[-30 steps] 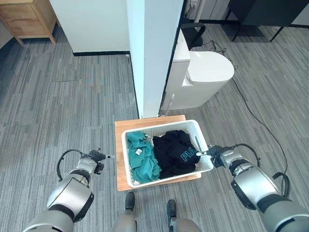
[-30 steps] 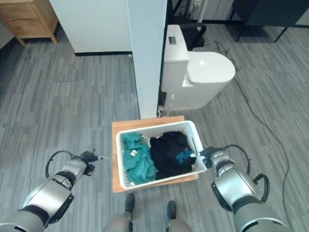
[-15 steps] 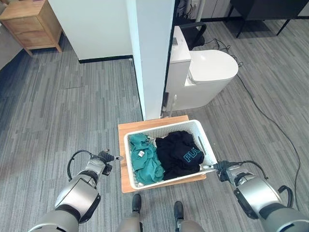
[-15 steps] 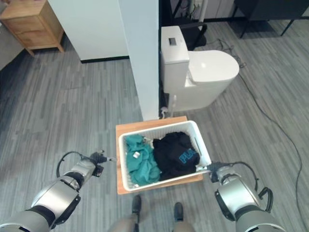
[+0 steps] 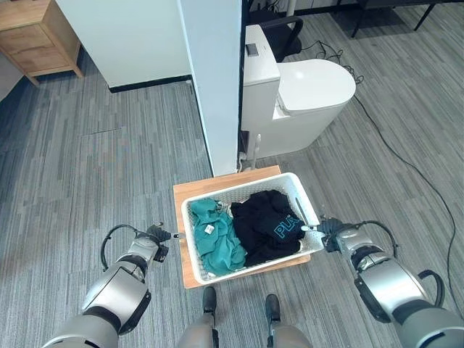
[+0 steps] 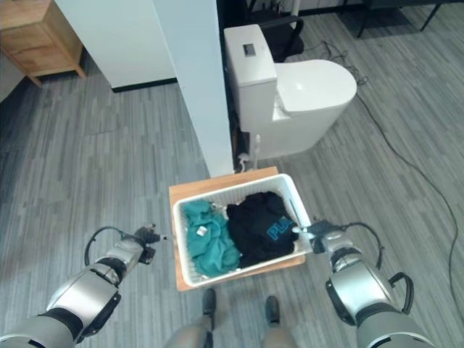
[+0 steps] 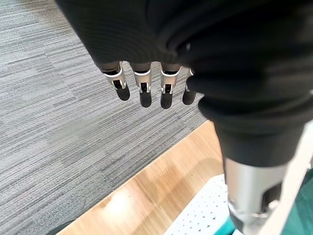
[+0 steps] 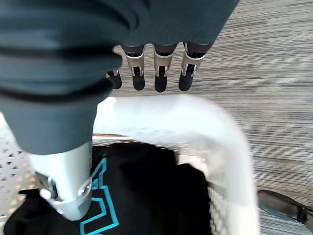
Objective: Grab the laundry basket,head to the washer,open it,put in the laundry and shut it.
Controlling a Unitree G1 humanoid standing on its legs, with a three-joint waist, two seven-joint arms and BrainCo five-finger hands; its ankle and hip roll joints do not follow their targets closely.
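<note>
A white laundry basket stands on a low wooden platform. Inside it lie a teal garment on the left and a black garment on the right. My left hand hovers just off the platform's left edge, fingers straight, thumb pointing at the basket wall. At the basket's right rim is my right hand. It is open, with its fingers outside the rim and the thumb over the black garment.
A white partition wall rises right behind the platform, with a white toilet to its right. A wooden cabinet stands at the far left and a black chair behind the toilet. A cable crosses the grey floor on the right.
The whole view has shifted as the camera moved. My left hand has come a little closer to the basket's left side; my right hand stays at the right rim.
</note>
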